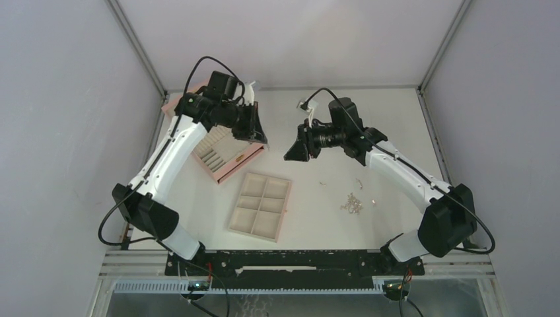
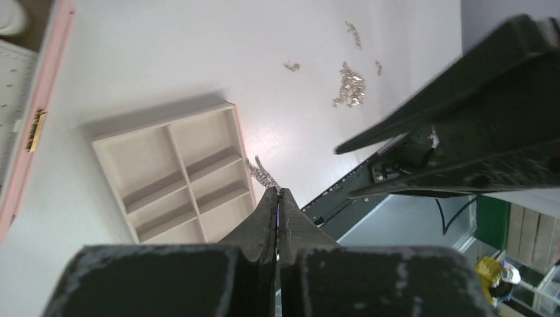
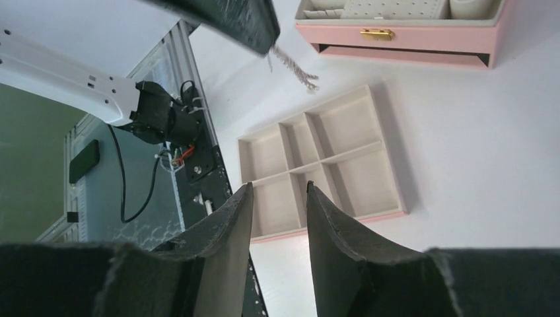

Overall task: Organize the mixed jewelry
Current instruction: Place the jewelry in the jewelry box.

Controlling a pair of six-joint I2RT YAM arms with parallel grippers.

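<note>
Matte black left jaws pinch shut on a thin chain [image 2: 262,172] that hangs beside the beige six-cell tray [image 2: 165,122]. Right wrist: the right jaws stand parted, empty. Overhead: glittering loose pieces [image 1: 352,203] lie on the bench [image 1: 327,161] right of the tray, unseen from the right wrist.

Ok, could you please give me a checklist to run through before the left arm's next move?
1. Left tool shut on the chain: ok.
2. Chain hanging free, touching nothing: ok.
3. Chain above a compartment of the tray: cannot tell.
4. Tray compartments empty: ok.
5. Right tool open, empty and apart from the left tool: ok.
6. Pile lying away from both tools: ok.
</note>
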